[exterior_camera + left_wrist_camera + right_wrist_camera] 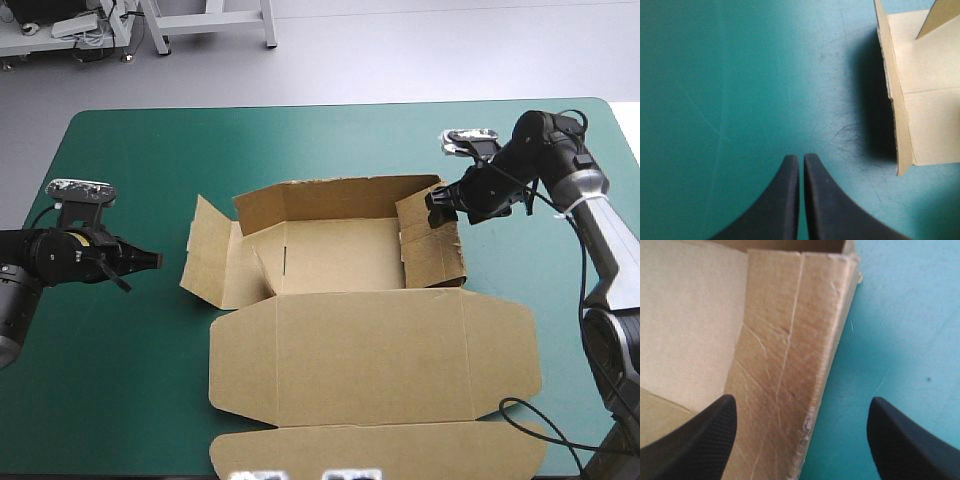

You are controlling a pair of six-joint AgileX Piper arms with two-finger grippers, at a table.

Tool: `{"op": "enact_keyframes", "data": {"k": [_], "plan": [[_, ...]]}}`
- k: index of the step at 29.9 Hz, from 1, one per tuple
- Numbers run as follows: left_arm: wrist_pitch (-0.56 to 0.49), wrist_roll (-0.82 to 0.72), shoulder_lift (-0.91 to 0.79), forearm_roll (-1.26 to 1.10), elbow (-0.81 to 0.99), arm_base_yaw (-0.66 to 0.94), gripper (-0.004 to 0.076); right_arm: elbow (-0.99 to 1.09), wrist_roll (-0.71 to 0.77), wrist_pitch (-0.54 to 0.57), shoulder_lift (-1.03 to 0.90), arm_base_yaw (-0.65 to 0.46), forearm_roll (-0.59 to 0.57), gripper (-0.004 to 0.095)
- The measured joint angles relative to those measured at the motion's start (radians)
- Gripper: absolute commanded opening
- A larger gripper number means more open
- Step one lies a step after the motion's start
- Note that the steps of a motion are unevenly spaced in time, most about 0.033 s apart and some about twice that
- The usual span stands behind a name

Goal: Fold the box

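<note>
Only the high view shows the whole box (340, 255). It lies at the middle of the teal-green cover (120, 160) as an open tray, with the far wall (330, 200) and the right wall (435, 240) raised, the left flap (208, 262) opened outward, and the lid (370, 350) flat toward the near edge, its last flap cut off by the picture. The tray's floor shows plain brown board. The right wrist view shows the right gripper (802, 401) spread wide, with the right wall between its black fingers (700, 440); whether they touch it I cannot tell. In the left wrist view the left gripper (801, 159) is pressed together, gripping nothing, above the cover and apart from the left flap, which shows only in part.
</note>
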Motion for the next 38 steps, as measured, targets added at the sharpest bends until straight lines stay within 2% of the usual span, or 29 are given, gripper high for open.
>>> {"op": "enact_keyframes", "data": {"k": [5,8,14,21,27,33,38], "plan": [[0.0,0.001,0.0,-0.037,0.0,0.007,0.0011,0.068,0.0,-0.003,0.034,0.026,-0.003,0.0552],[-0.007,0.001,0.0,-0.077,0.0,0.007,0.0011,0.077,0.0,-0.005,0.061,0.06,-0.001,0.0428],[-0.013,0.001,0.0,-0.094,0.0,0.007,0.0011,0.077,-0.01,-0.018,0.095,0.093,-0.008,0.0004],[-0.051,-0.002,0.0,-0.096,0.0,0.007,0.0009,0.081,-0.048,-0.024,0.085,0.079,0.019,-0.0018],[-0.055,-0.015,0.0,-0.017,0.0,0.007,0.0008,0.084,-0.153,-0.022,-0.02,-0.024,0.198,-0.0018],[-0.057,-0.214,0.0,0.217,0.0,0.007,0.0009,0.084,-0.18,-0.014,-0.152,-0.123,0.219,-0.0018],[-0.094,-0.389,0.004,0.402,0.0,0.007,0.0009,0.084,-0.206,-0.005,-0.232,-0.156,0.218,-0.0018]]}}
